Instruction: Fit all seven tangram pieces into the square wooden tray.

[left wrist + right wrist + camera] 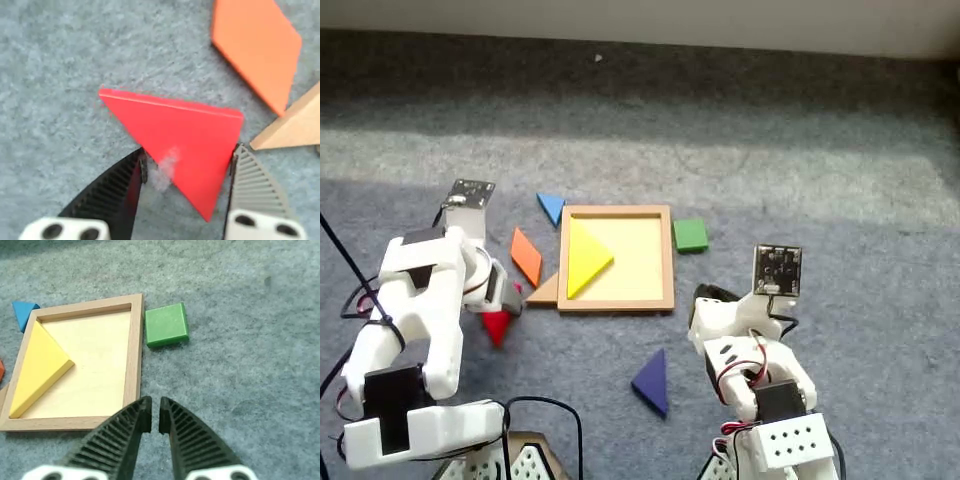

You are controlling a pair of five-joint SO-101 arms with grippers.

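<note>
**A:** How is the hold?

**B:** My left jaws are closed on the red triangle (185,130), one on each slanted edge, with its tip pointing back between them. It is down at the tabletop (60,60), short of the tray. I would lift straight up before swinging, because the orange piece (255,50) and the tan triangle (292,132) lie just beyond and could get nudged.

**A:** And where does it go?

**B:** The wrist camera cannot tell me. From above I see the tray (616,212) past the tan triangle, with the yellow triangle (582,258) against one side and the rest bare. I would turn the red one to suit that space. My right jaws are almost closed on nothing. Their camera shows the green square (166,324) just beside the tray's rim.
</note>
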